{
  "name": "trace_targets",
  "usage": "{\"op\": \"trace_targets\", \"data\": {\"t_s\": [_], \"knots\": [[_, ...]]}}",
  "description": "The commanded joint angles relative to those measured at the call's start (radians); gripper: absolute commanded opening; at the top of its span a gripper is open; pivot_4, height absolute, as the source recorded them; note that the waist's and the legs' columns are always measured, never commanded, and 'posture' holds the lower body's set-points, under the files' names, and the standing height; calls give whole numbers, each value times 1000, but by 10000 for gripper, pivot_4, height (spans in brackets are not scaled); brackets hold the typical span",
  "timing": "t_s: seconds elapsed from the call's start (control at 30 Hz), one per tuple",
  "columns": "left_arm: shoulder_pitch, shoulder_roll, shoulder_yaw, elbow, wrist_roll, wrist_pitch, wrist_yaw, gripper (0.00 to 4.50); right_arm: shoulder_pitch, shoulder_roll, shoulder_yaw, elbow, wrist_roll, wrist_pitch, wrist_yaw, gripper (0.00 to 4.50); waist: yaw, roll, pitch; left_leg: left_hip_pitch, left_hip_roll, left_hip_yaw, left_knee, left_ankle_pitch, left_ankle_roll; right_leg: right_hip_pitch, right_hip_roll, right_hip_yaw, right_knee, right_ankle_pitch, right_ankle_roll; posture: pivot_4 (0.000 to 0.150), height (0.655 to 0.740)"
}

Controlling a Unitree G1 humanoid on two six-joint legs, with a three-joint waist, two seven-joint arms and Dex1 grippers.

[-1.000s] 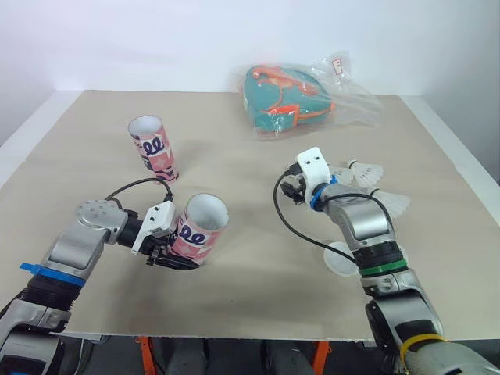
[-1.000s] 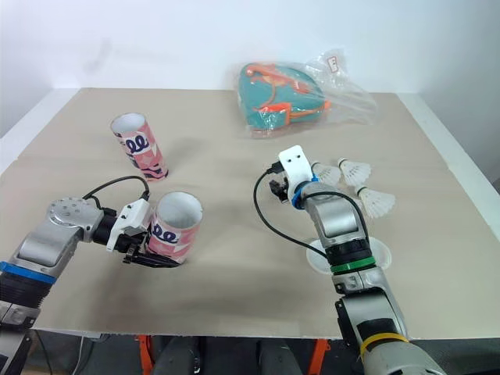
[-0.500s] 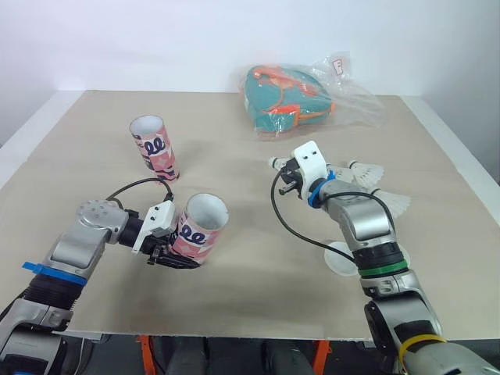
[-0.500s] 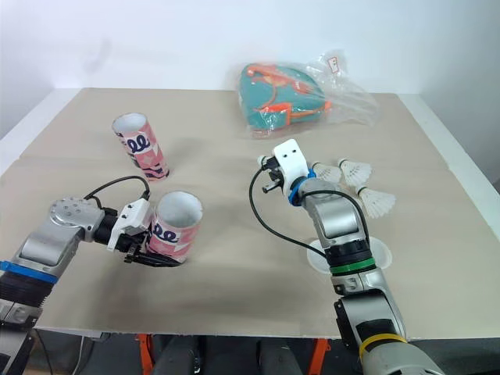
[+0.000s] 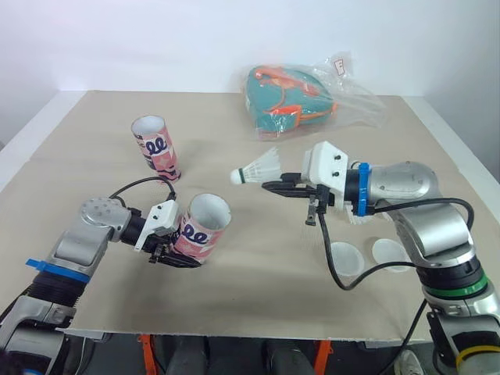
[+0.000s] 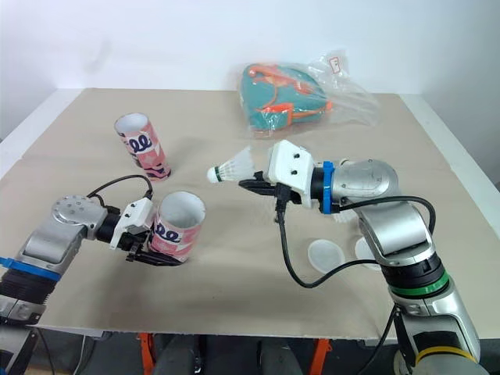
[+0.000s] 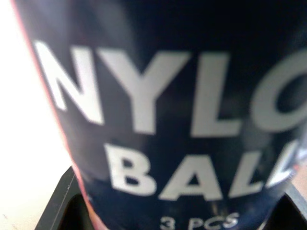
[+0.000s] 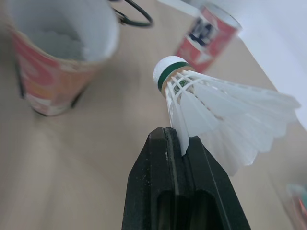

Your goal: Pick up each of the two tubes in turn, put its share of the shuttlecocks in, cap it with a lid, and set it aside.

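- One broad beige table (image 5: 258,305) with a smooth matte top lies under everything; the bare stretch of it toward the robot from the held tube (image 5: 201,230) is wide open, and its near edge runs close below that tube.
- A teal bag (image 5: 285,98) with orange straps, wrapped in crinkled clear plastic, sits far beyond the held tube and to its right, near the table's back edge.
- The held tube is a pink patterned cardboard cylinder, tilted, with its open white mouth facing up and to the right. A dark label with white lettering covers the side facing the left gripper (image 5: 182,258), whose black fingers are clamped on its lower body.
- A second tube (image 5: 155,146) of the same print stands beyond the held one and to its left, well apart.
- Two round white lids (image 5: 346,259) (image 5: 388,251) lie flat to the held tube's right, side by side.
- The right gripper (image 5: 275,187) hovers right of the held tube, above its mouth, jaws pinched on the skirt edge of a white shuttlecock (image 5: 258,167) whose green-banded cork points toward the tube.
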Motion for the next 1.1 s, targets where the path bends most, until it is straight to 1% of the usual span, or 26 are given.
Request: {"op": "trace_targets", "data": {"t_s": [0.03, 0.2, 0.4, 0.7, 0.87, 1.0, 1.1], "knots": [[4, -11, -35, 4, 26, 10, 16, 26644, -46, 11, 13, -26, 12, -32, 31, 1276, 0, 0, 0, 0, 0, 1, 0, 0, 0, 0, -1, 0, 0, 0, 0, 1500, 7387], [7, -8, -34, -10, 23, 21, 15, 26644, -61, 38, -4, -39, 73, -19, 55, 1276, 2, 0, 0, -1, -1, 2, 0, 0, 0, -1, -2, 0, 0, -1, 1, 1500, 7387], [9, -6, -31, -20, 21, 32, 18, 26644, -52, 20, -32, -48, 137, 2, 83, 1276, 2, 0, 0, -1, -1, 1, -1, 0, 0, -1, -2, 0, 0, -1, 1, 1500, 7387], [6, -8, -32, -33, 19, 48, 20, 26644, -45, 2, 3, -69, 145, 0, 117, 1276, 2, 0, 0, -1, -1, 2, -1, 0, 0, -1, -2, 0, 0, -1, 1, 1500, 7387], [4, -6, -32, -41, 18, 57, 18, 26644, -55, -3, 68, -55, 111, -29, 178, 1276, 2, 0, 0, -1, -1, 2, -1, 0, 0, -1, -3, 0, 0, -1, 1, 1500, 7387], [4, -8, -32, -46, 20, 63, 20, 26644, -91, 8, 129, -16, 69, -58, 222, 1276, 2, 0, 0, -1, -1, 2, -1, 0, 0, -2, -3, 0, 0, -1, 1, 1500, 7387], [6, -8, -31, -55, 18, 71, 21, 26644, -145, 35, 151, 40, 66, -17, 229, 10193, 2, 0, 0, -1, -1, 3, -1, 0, 0, -2, -3, 0, 0, -1, 1, 1500, 7387]]}}
